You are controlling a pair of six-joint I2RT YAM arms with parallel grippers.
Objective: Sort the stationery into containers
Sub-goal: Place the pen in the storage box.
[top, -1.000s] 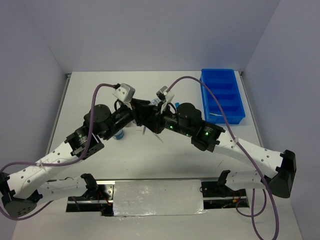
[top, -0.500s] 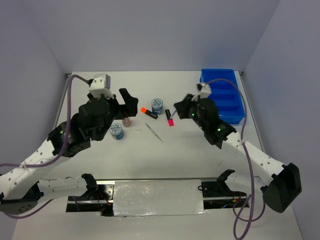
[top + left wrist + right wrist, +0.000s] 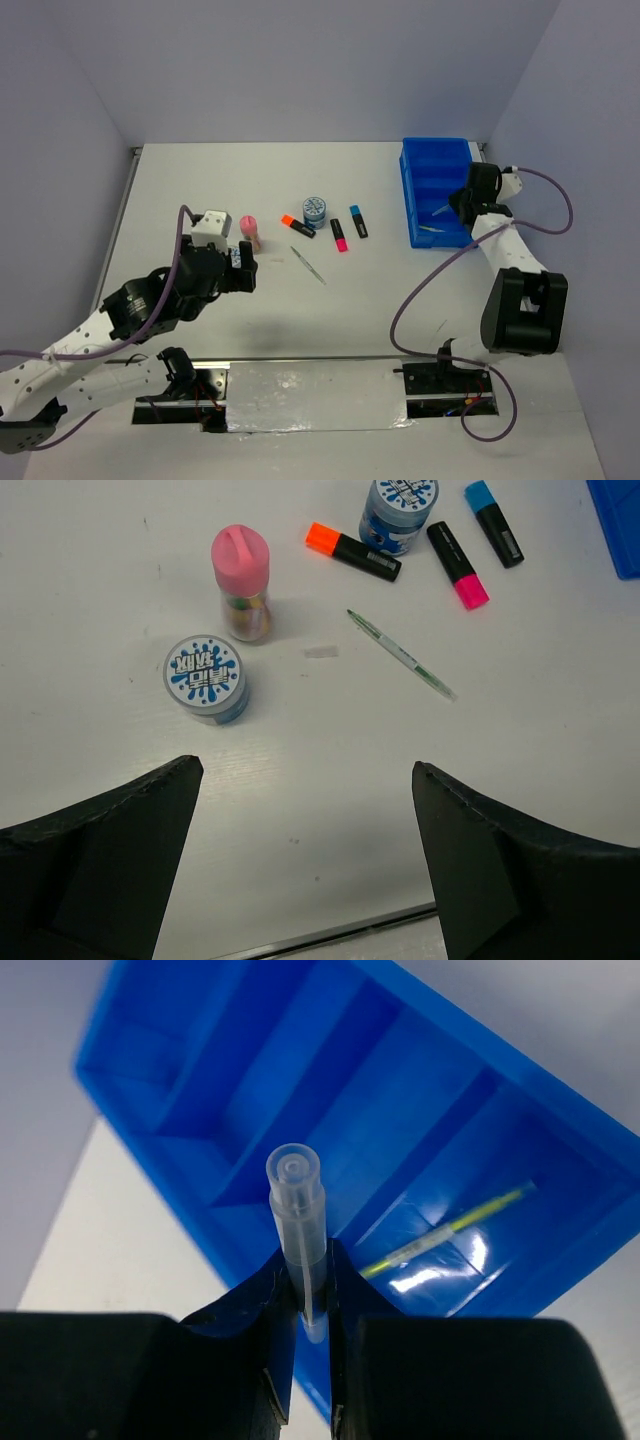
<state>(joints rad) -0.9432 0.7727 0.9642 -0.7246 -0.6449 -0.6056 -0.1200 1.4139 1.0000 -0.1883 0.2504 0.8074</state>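
Note:
My right gripper (image 3: 305, 1290) is shut on a clear thin pen (image 3: 297, 1220) and holds it above the blue tray (image 3: 250, 1080), over the tray's near end (image 3: 440, 190). A yellow-green pen (image 3: 450, 1228) lies in the near compartment. My left gripper (image 3: 305, 768) hangs open and empty above the table, near-left of the loose items (image 3: 243, 270). Ahead of it stand a blue-white tub (image 3: 205, 677) and a pink bottle (image 3: 241, 581). Further off lie an orange highlighter (image 3: 352, 552), a second tub (image 3: 398, 510), a pink highlighter (image 3: 458, 565), a blue highlighter (image 3: 493, 522) and a thin pen (image 3: 400, 655).
Grey walls close in the table on the left, back and right. The tray sits in the far right corner against the table rim. A metal strip (image 3: 315, 395) runs along the near edge between the arm bases. A small scrap of tape (image 3: 321, 651) lies by the thin pen.
Both grippers were together at mid-table a second ago. The left one has opened and pulled back to the near left. The right one has swung out to the tray with the clear pen.

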